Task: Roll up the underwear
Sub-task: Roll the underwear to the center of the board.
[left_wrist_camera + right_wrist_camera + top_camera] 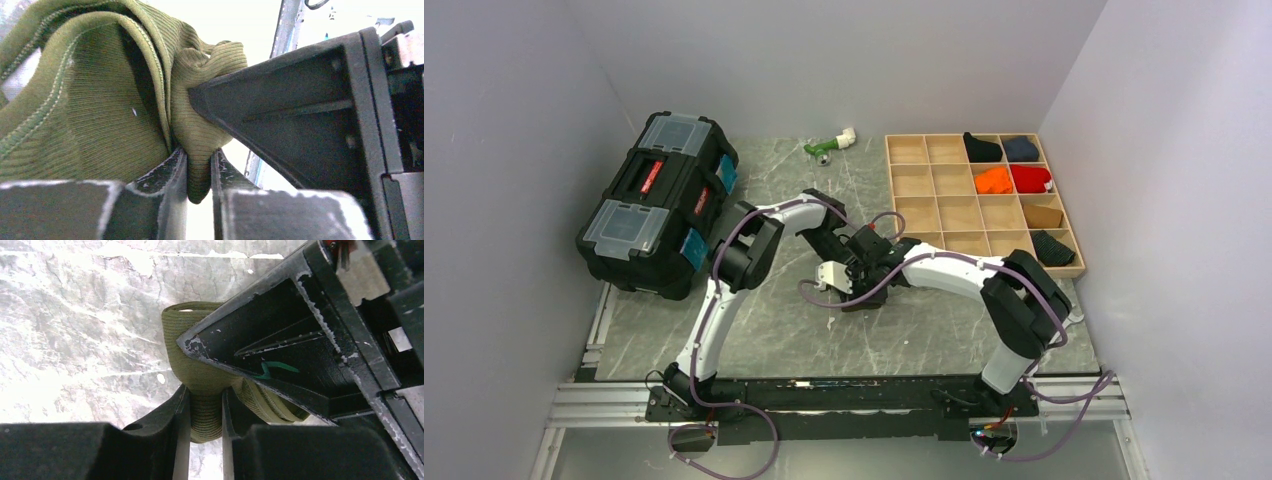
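The underwear (pixel 100 100) is olive-green ribbed cloth, bunched up and filling the left of the left wrist view. My left gripper (pixel 199 170) is shut on a fold of it. My right gripper (pixel 206 410) is shut on a loop of its paler ribbed waistband (pixel 200 365), held above the marbled table (pixel 75 340). In the top view both grippers meet at the table's middle, left (pixel 836 272) and right (pixel 869 268), and they hide the garment. A black finger of the other gripper crosses the upper right of each wrist view.
A black toolbox (pixel 659 200) stands at the back left. A wooden compartment tray (pixel 944 195) at the back right holds black, navy, orange, red and brown cloth rolls. A green and white object (pixel 829 145) lies by the back wall. A metal rail (pixel 824 400) runs along the near edge.
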You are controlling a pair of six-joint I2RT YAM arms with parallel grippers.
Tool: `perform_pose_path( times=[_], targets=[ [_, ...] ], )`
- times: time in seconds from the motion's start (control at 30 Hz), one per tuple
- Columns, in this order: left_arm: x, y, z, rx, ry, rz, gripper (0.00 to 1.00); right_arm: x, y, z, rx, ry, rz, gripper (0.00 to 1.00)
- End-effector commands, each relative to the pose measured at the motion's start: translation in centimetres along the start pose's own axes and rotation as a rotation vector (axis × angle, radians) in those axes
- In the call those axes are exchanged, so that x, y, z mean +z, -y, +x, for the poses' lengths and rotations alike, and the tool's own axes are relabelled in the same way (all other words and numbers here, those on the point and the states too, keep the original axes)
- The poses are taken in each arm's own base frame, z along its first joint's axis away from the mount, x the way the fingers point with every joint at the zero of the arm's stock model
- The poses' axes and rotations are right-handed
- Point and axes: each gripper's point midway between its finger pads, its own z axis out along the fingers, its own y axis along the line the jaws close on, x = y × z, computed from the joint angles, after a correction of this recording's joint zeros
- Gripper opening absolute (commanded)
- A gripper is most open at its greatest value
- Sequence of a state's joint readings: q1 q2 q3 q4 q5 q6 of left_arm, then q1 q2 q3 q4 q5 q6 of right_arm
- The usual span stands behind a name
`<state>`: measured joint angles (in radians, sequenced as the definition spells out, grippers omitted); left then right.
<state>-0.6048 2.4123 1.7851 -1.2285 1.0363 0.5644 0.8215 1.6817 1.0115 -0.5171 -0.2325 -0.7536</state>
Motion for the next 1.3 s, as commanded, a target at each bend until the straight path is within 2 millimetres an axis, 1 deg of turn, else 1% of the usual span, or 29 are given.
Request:
perform_pose_path(
  times=[0.0, 0.1, 0.23, 0.4, 0.5, 0.63, 0.77, 0.97, 1.0, 1.03, 1.07, 1.1, 1.13, 1.27],
  targets=[
    [0.2, -2.4, 2.3, 0.052, -0.092, -0.114, 0.22, 1.6, -3.0, 1.3, 0.041, -0.039, -0.146, 0.06],
    [-0.2, -2.2, 2.1, 0.055, -0.082, -0.118, 0.28, 1.9, -3.6, 1.7, 0.051, -0.056, -0.175, 0.0],
    [-1.1, -2.4, 2.1, 0.053, -0.064, -0.134, 0.37, 2.1, -4.1, 2.1, 0.064, -0.073, -0.196, 0.0],
    [-2.1, -2.3, 2.3, 0.052, -0.041, -0.14, 0.44, 2.2, -4.6, 2.6, 0.082, -0.086, -0.216, 0.0],
    [-2.6, -2.3, 2.7, 0.048, -0.034, -0.145, 0.47, 2.4, -4.7, 2.8, 0.087, -0.096, -0.223, 0.0],
    [-3.3, -2.0, 3.2, 0.049, -0.014, -0.147, 0.47, 2.4, -4.8, 2.9, 0.094, -0.099, -0.231, 0.0],
    [-4.7, -1.6, 3.5, 0.049, 0.025, -0.155, 0.46, 2.1, -4.9, 2.7, 0.1, -0.096, -0.24, 0.0],
    [-7.6, -0.9, 3.8, 0.046, 0.133, -0.205, 0.46, 1.3, -4.9, 1.5, 0.126, -0.063, -0.295, 0.0],
    [-8.0, -0.8, 4.1, 0.037, 0.152, -0.218, 0.46, 1.1, -4.8, 1.2, 0.134, -0.052, -0.31, 0.0],
    [-9.3, -1.9, 2.5, 0.116, 0.225, -0.279, 0.46, 1.0, -4.8, 0.9, 0.139, -0.043, -0.324, 0.0],
    [-9.7, -0.5, 3.9, 0.047, 0.219, -0.267, 0.46, 0.8, -4.7, 0.6, 0.144, -0.035, -0.338, 0.0],
    [-10.4, 0.0, 4.2, -0.023, 0.251, -0.281, 0.46, 0.7, -4.6, 0.4, 0.15, -0.026, -0.355, 0.0],
    [-11.1, -0.1, 4.3, 0.037, 0.269, -0.31, 0.46, 0.5, -4.4, 0.1, 0.155, -0.016, -0.368, 0.0],
    [-14.0, 0.7, 5.3, 0.043, 0.378, -0.397, 0.44, -0.3, -3.6, -0.9, 0.195, 0.016, -0.448, 0.0]
  ],
)
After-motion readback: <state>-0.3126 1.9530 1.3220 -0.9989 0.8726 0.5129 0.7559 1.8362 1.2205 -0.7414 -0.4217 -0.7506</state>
